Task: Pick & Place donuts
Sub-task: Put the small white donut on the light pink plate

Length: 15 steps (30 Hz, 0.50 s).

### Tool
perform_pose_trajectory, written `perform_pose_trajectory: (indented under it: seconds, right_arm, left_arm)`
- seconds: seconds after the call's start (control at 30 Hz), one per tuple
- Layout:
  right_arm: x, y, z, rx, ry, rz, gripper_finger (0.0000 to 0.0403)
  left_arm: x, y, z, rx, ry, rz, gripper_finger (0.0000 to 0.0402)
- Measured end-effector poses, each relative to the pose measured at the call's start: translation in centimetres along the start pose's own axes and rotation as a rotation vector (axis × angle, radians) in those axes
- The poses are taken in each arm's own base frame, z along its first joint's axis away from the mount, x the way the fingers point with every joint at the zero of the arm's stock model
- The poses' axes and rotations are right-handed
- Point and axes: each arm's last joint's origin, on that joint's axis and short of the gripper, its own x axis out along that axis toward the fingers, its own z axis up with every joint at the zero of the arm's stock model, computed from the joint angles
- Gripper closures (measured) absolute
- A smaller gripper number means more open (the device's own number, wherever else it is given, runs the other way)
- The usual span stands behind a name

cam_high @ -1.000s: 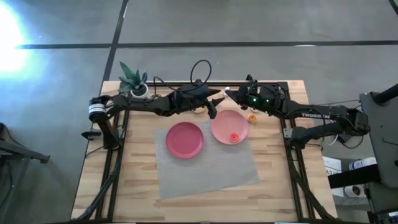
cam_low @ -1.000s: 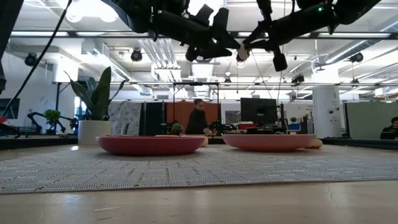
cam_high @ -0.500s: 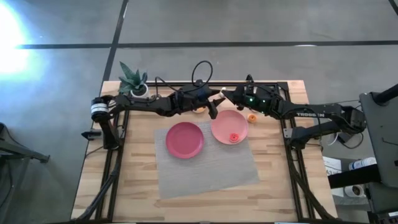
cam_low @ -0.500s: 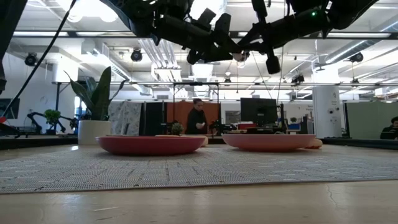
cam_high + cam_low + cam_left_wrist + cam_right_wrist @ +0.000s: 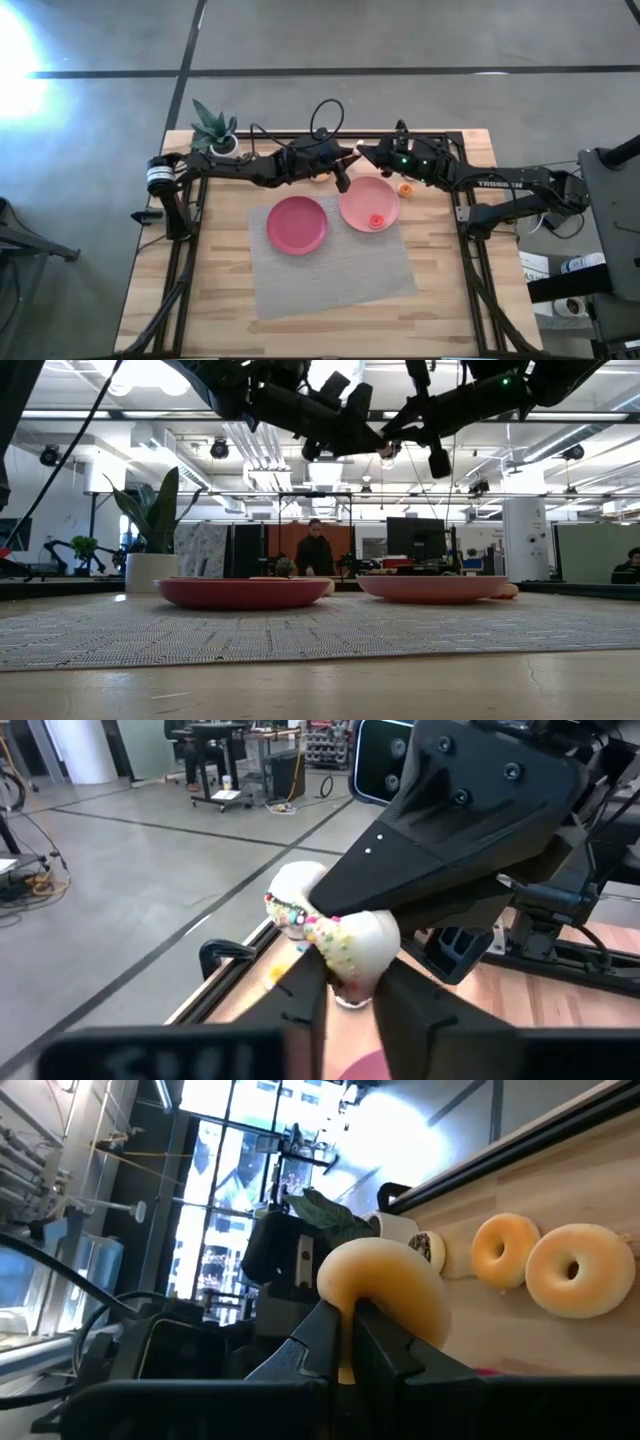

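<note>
Donut is held aloft, pinched at once by right gripper and left gripper; a handover is judged underway; next, one grip must be released.

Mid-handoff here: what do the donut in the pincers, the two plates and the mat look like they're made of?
Donut, held between the left pincer and right pincer: probably soft foam or rubber; matte, smooth, moulded sprinkles.
Magenta plate and pink plate: likely plastic; uniform colour, smooth raised rims.
Mat: woven fabric or vinyl mesh; grey, visible weave texture.
</note>
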Motion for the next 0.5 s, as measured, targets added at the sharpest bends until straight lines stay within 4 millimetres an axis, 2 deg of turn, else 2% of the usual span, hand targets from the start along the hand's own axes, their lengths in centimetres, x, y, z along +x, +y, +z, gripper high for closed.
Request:
perform_pose_trajectory:
  seconds: [0.07,0.2,0.33,0.5]
  right_arm:
    - [0.0,0.0,0.0,-0.012,0.013,0.001,0.039]
    - [-0.1,0.0,-0.1,-0.027,0.046,-0.005,0.0379]
    - [-1.0,-0.3,-0.1,-0.054,0.112,-0.061,0.0339]
    - [-3.3,-0.7,0.1,-0.119,0.178,-0.189,0.0281]
  left_arm:
    - [0.0,0.0,0.0,0.002,0.005,0.002,0.0388]
    - [0.0,0.1,-0.1,0.019,0.034,0.016,0.0397]
    - [0.0,0.1,-0.6,0.026,0.066,0.031,0.0398]
    - [0.0,0.4,-1.1,0.042,0.121,0.065,0.0399]
